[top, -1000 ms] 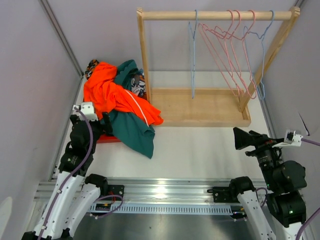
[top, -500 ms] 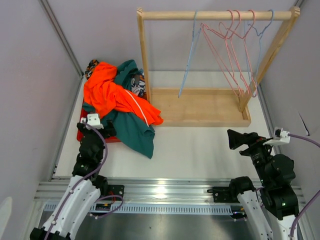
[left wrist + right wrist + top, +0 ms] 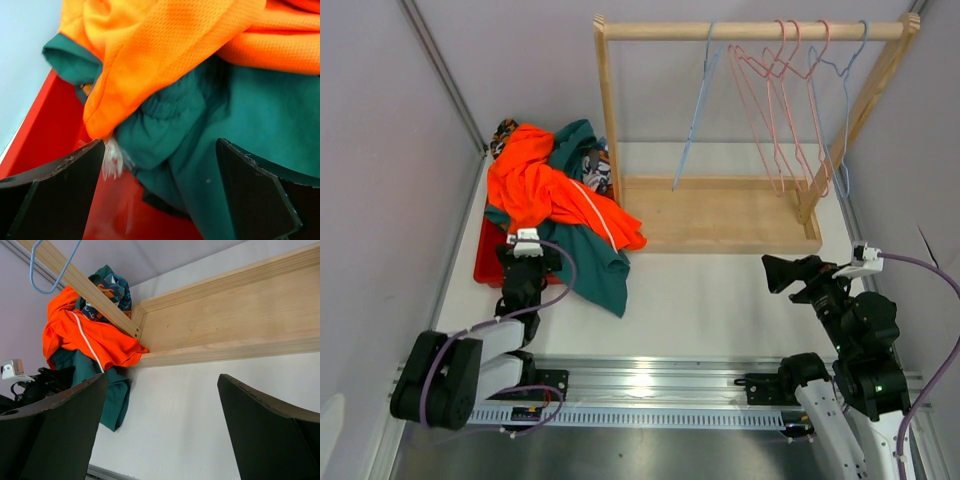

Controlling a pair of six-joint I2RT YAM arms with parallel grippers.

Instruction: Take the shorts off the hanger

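Left pincer: jaws wide apart, gripping nothing, low over the red plastic tray, close to the clothing heap.

Right pincer: jaws wide apart, gripping nothing, above the white bench, in front of the pale wooden rack.

The shorts lie heaped at the bench's left side, partly in the tray. The bright orange mesh shorts are on top, their white stripe showing. The dark teal green shorts lie beneath, spilling onto the bench. A blue-white printed pair rests against the rack's left post.

Pink and blue wire hangers hang from the rack's top rail.
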